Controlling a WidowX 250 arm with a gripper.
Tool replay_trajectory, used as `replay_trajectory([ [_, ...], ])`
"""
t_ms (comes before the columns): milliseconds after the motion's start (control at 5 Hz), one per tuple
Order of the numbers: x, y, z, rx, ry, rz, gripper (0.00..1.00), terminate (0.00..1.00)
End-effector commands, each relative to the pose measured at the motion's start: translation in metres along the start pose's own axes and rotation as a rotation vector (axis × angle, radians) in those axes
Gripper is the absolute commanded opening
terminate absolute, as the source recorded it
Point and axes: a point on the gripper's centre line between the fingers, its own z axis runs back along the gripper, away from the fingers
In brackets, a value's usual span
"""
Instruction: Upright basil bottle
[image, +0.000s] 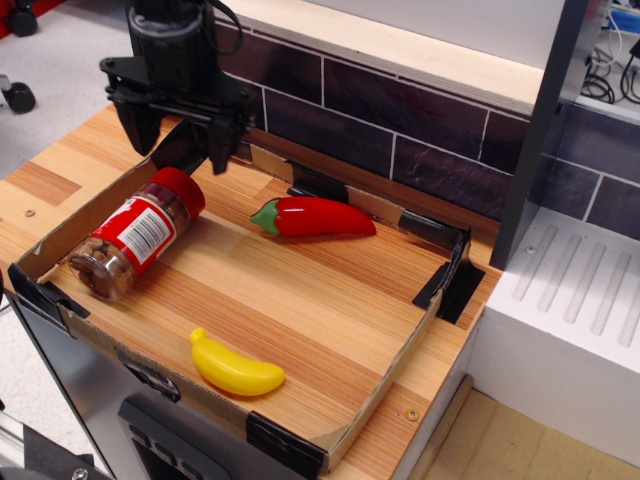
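Small clear plastic basil bottle (135, 234), red cap, red-and-white label: lying on side at 9 o'clock of wooden bench (300, 290), cap toward 1 o'clock. Probably light, rigid, slick. Best gripped across labelled middle. Black gripper (175, 135) above cap, fingers spread, empty.

1. My arm runs off the top edge; I only see the gripper (178, 135) and its wrist.
2. I can't read the print on the basil bottle (137, 234) label, too small.
3. The basil bottle hides the tabletop under it.
4. At far right, cables (610, 60) are cut by the picture's edge.
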Motion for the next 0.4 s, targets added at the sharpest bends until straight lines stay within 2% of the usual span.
replay_trajectory([
  [0,0.013,0.011,-0.003,0.022,-0.055,-0.12,1.0,0.0],
  [200,0.011,0.01,-0.015,0.05,-0.082,-0.147,1.0,0.0],
])
